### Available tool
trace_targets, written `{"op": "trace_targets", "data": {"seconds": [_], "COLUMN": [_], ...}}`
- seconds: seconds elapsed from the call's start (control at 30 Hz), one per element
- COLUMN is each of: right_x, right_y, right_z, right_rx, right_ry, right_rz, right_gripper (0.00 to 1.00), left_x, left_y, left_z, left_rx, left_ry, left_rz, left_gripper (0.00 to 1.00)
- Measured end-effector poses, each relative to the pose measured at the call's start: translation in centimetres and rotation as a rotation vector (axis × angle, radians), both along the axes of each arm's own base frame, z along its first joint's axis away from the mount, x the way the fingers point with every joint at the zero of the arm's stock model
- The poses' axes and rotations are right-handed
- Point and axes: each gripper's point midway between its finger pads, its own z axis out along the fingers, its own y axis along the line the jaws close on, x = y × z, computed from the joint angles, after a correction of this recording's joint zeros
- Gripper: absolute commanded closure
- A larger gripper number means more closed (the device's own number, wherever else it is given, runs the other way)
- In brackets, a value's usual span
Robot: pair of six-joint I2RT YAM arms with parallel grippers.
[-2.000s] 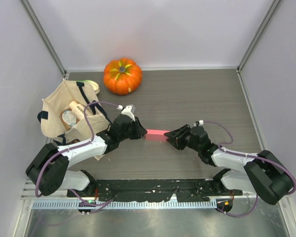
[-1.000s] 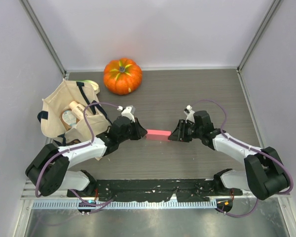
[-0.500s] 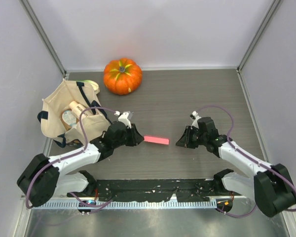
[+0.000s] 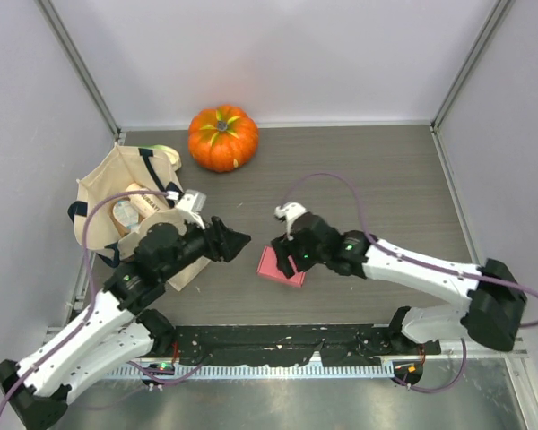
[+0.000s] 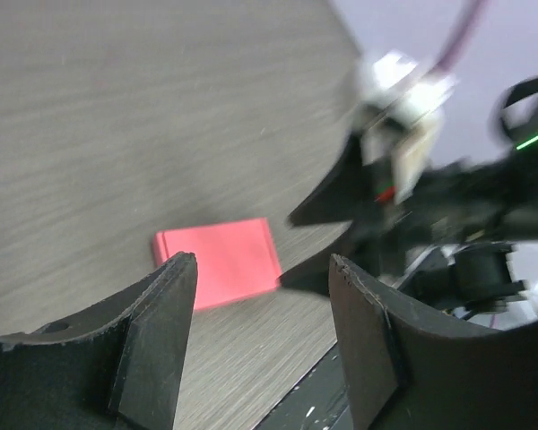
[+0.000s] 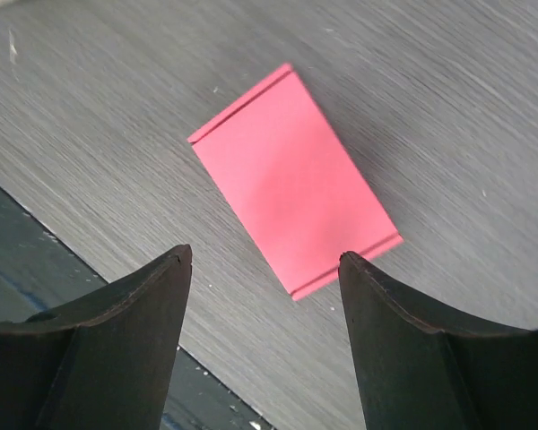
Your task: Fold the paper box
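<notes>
Now: box flat on the table, both grippers open and empty

From the top view, the box [image 4: 273,267] lies flat on the table [image 4: 377,179], well apart from the pumpkin [image 4: 222,138], toward the arm bases and a little to the pumpkin's right. The right gripper [image 4: 292,261] hangs over the box's right part and hides it. The left gripper [image 4: 240,240] points at the box from the left, near it but apart. A tote bag [image 4: 99,193] sits left of the pumpkin, on its near side.

Seen from the left wrist, the left gripper [image 5: 260,269] has its fingers [image 5: 166,313] spread wide with nothing between them. The box [image 5: 220,262] rests on the wood beyond them, and the right gripper [image 5: 345,202] looms dark beside it.

Seen from the right wrist, the right gripper [image 6: 262,260] is likewise spread and holds nothing. The box [image 6: 291,179] shows as a plain red rectangle, lying diagonally beyond the fingers [image 6: 139,322], which do not touch it.
</notes>
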Motion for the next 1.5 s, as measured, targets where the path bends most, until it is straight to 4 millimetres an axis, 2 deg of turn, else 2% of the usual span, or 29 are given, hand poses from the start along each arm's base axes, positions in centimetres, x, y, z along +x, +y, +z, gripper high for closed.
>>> {"op": "trace_targets", "data": {"seconds": [0.1, 0.3, 0.37, 0.47, 0.6, 0.7, 0.77, 0.87, 0.97, 1.13, 1.3, 1.5], "right_x": [-0.9, -1.9, -1.9, -1.6, -0.3, 1.0, 2.6, 5.9, 9.9, 14.7, 17.4, 17.9], "right_y": [2.8, 2.8, 3.0, 3.6, 3.9, 3.6, 2.8, 0.3, -3.9, -11.3, -18.9, -27.2], "right_z": [-1.4, -6.5, -7.3, -7.8, -8.2, -8.9, -9.0, -9.0, -9.0, -8.9, -8.9, -9.0], "right_rx": [-0.151, -0.463, -0.525, -0.575, -0.646, -0.682, -0.681, -0.673, -0.668, -0.665, -0.673, -0.749], "right_ry": [-0.089, -0.186, -0.210, -0.244, -0.293, -0.294, -0.272, -0.220, -0.158, -0.070, -0.002, 0.049], "right_rz": [0.108, 0.233, 0.264, 0.293, 0.278, 0.246, 0.187, 0.050, -0.129, -0.404, -0.645, -0.859], "right_gripper": [0.28, 0.29, 0.29, 0.30, 0.33, 0.37, 0.38, 0.38, 0.38, 0.38, 0.38, 0.37], "left_x": [-1.3, -5.0, -5.8, -6.0, -5.5, -5.2, -5.1, -5.2, -5.3, -5.6, -6.1, -6.5], "left_y": [1.3, 5.5, 6.5, 6.8, 6.4, 6.0, 5.9, 5.8, 5.7, 5.6, 5.4, 5.2], "left_z": [4.7, 12.5, 14.0, 14.0, 12.5, 11.5, 11.1, 11.0, 10.9, 11.0, 11.1, 10.6], "left_rx": [-0.070, -0.203, -0.226, -0.223, -0.195, -0.178, -0.169, -0.162, -0.154, -0.155, -0.163, -0.137], "left_ry": [-0.135, -0.392, -0.448, -0.458, -0.424, -0.401, -0.393, -0.393, -0.401, -0.406, -0.412, -0.412], "left_rz": [-0.007, 0.020, 0.032, 0.038, 0.034, 0.026, 0.022, 0.015, 0.004, -0.012, -0.042, -0.071], "left_gripper": [0.31, 0.30, 0.30, 0.31, 0.31, 0.31, 0.30, 0.30, 0.30, 0.30, 0.31, 0.30]}}
